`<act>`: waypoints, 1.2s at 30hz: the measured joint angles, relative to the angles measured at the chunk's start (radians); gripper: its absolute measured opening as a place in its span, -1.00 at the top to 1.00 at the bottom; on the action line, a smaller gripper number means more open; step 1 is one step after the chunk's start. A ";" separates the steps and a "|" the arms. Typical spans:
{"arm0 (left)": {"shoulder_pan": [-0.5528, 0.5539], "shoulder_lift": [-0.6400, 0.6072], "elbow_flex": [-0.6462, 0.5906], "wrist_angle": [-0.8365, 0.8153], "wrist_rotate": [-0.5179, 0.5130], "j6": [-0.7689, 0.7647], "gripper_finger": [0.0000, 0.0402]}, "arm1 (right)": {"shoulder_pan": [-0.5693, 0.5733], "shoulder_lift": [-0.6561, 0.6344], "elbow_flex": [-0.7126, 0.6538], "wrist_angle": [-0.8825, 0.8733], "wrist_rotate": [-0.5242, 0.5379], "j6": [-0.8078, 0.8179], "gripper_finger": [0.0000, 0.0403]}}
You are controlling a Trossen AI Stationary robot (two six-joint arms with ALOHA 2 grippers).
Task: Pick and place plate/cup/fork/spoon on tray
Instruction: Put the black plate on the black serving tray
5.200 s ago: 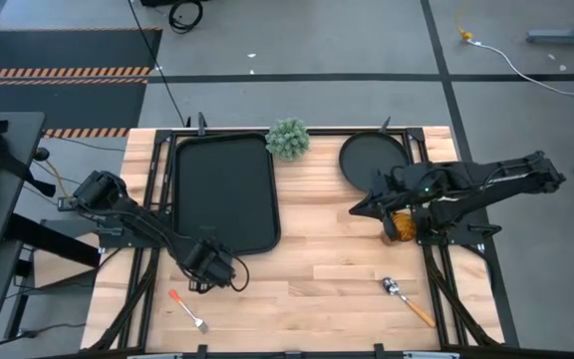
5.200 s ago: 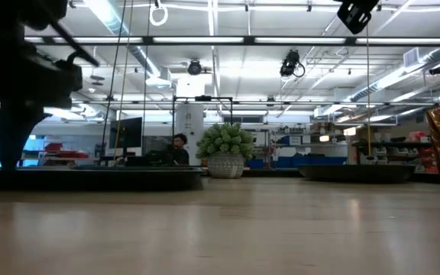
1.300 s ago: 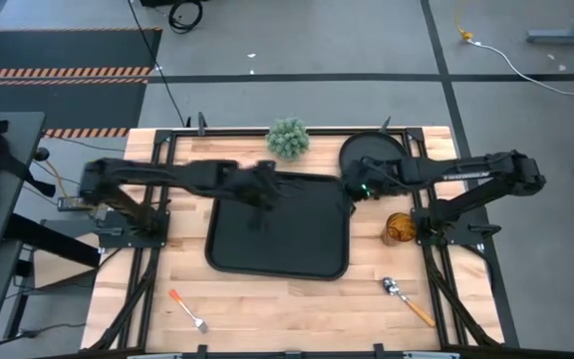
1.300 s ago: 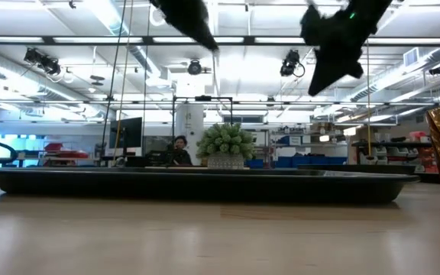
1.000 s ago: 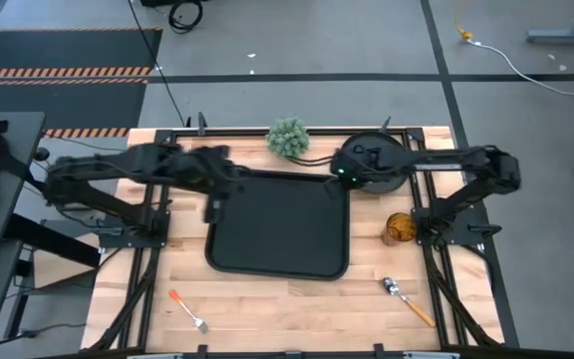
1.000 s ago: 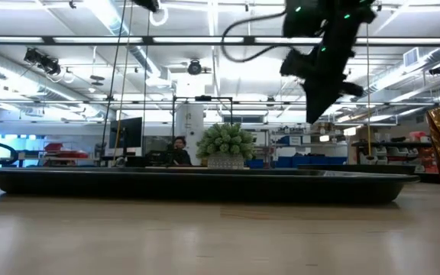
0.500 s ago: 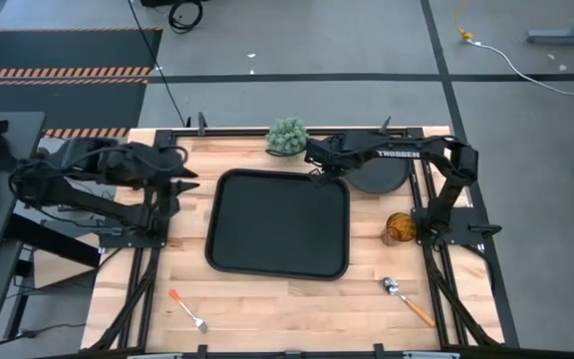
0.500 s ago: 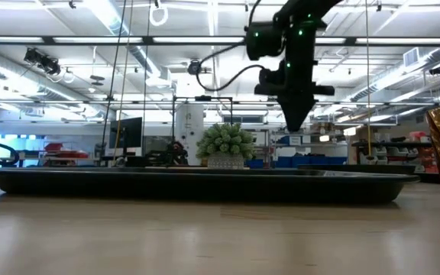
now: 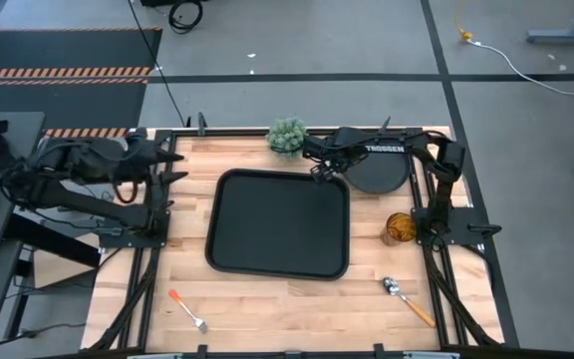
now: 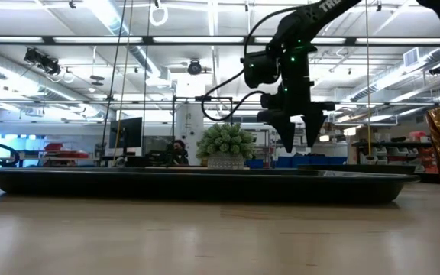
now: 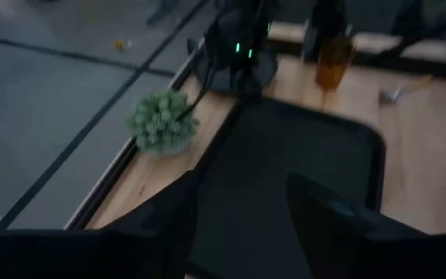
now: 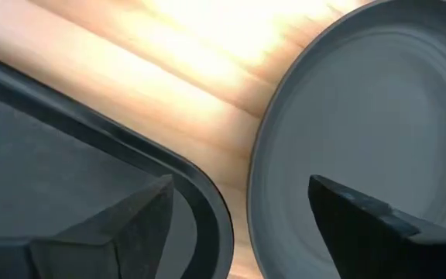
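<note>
Tray: we see the black tray point(image 9: 278, 223) lying flat in the middle of the wooden table point(image 9: 297, 299), with nothing on it.
Plate: the round black plate point(image 9: 380, 172) lies on the table just beside the tray's far right corner, with a strip of bare wood between the two in the right wrist view.
Right gripper: we see the right gripper point(image 9: 319, 168) hanging above the tray's far right corner, at the plate's left edge. Its fingers stand wide apart and hold nothing. In the right wrist view one finger point(image 12: 103, 232) shows over the tray's rim and the other over the plate, so the gap between tray and plate lies between them.
Left gripper: the left gripper point(image 9: 175, 170) is at the table's far left edge, well apart from the tray. In the left wrist view its fingers point(image 11: 324, 213) stand partly apart with nothing between them.
Cup: the amber cup point(image 9: 399, 227) stands upright on the table to the right of the tray, nearer us than the plate.
Spoon: the spoon point(image 9: 408, 300) lies at the near right of the table, well apart from both grippers.
Fork: the fork point(image 9: 187, 310) lies at the near left of the table, well apart from both grippers.
Plant: a small green plant point(image 9: 287, 136) sits at the far edge of the table, just beyond the tray.
</note>
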 joint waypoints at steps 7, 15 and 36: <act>0.062 -0.122 -0.344 0.380 0.028 0.000 0.07 | -0.059 0.000 0.000 -0.001 -0.014 -0.012 -0.56; 0.208 -0.050 -0.581 0.736 0.283 -0.034 0.09 | -0.158 0.000 0.000 -0.004 -0.047 -0.053 -0.58; 0.403 -0.137 -0.605 0.767 0.442 0.019 0.09 | -0.160 0.138 -0.006 0.029 0.005 0.021 0.13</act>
